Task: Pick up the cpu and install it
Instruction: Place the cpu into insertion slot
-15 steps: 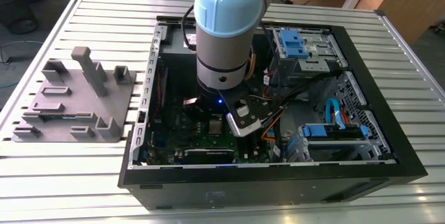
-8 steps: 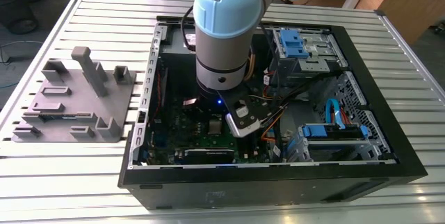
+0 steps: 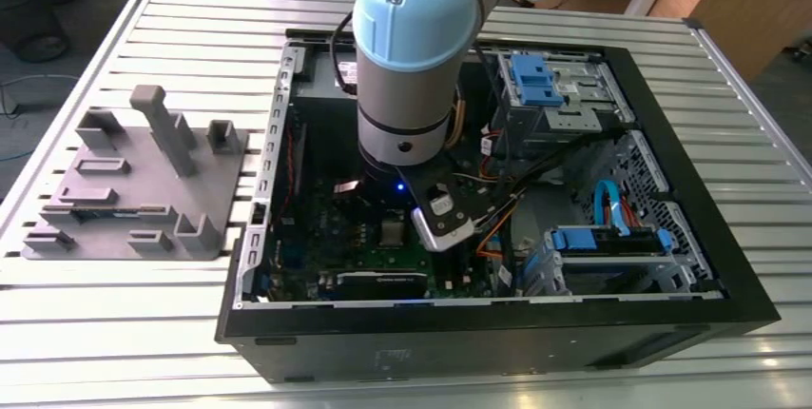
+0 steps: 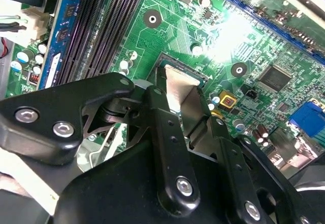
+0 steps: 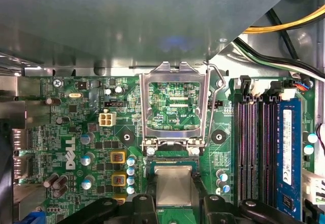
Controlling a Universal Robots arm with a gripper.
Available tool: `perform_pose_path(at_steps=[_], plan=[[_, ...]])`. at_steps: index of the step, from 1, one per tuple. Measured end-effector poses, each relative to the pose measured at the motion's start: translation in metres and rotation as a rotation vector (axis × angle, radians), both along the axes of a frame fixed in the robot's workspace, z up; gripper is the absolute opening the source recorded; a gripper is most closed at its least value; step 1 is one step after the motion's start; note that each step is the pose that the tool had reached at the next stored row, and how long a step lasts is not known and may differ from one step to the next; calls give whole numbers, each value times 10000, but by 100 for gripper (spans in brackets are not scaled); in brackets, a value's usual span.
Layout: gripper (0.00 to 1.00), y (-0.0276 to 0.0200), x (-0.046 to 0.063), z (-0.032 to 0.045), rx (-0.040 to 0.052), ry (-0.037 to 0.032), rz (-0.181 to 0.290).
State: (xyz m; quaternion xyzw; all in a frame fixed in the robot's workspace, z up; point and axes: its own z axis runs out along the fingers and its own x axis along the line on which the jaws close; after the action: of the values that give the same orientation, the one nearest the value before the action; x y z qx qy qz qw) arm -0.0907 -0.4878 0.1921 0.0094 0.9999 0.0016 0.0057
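The cpu (image 5: 173,183) is at the motherboard (image 5: 76,132) socket, just beside the flipped-open socket frame (image 5: 175,107) — clamped at two opposite edges by the tool (image 4: 180,107). The second wrist view shows its fingers (image 4: 162,132) against the chip. The exterior view shows the arm (image 3: 413,57) reaching into the open computer case (image 3: 508,342) on the desk (image 3: 127,333).

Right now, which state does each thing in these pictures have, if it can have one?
cpu, lying flat at the socket; seated or not, I cannot tell.
socket frame, swung open.
computer case, open, insides exposed.
black memory slots, empty.
blue memory module, seated in its slot.
gripper, inside the case at the cpu.
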Motion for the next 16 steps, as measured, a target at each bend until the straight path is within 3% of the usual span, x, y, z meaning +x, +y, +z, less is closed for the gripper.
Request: perform_pose_path(at_steps=[9, 16], plan=[[38, 0, 0, 52, 3, -1, -1], [38, 0, 0, 40, 3, -1, 0]])
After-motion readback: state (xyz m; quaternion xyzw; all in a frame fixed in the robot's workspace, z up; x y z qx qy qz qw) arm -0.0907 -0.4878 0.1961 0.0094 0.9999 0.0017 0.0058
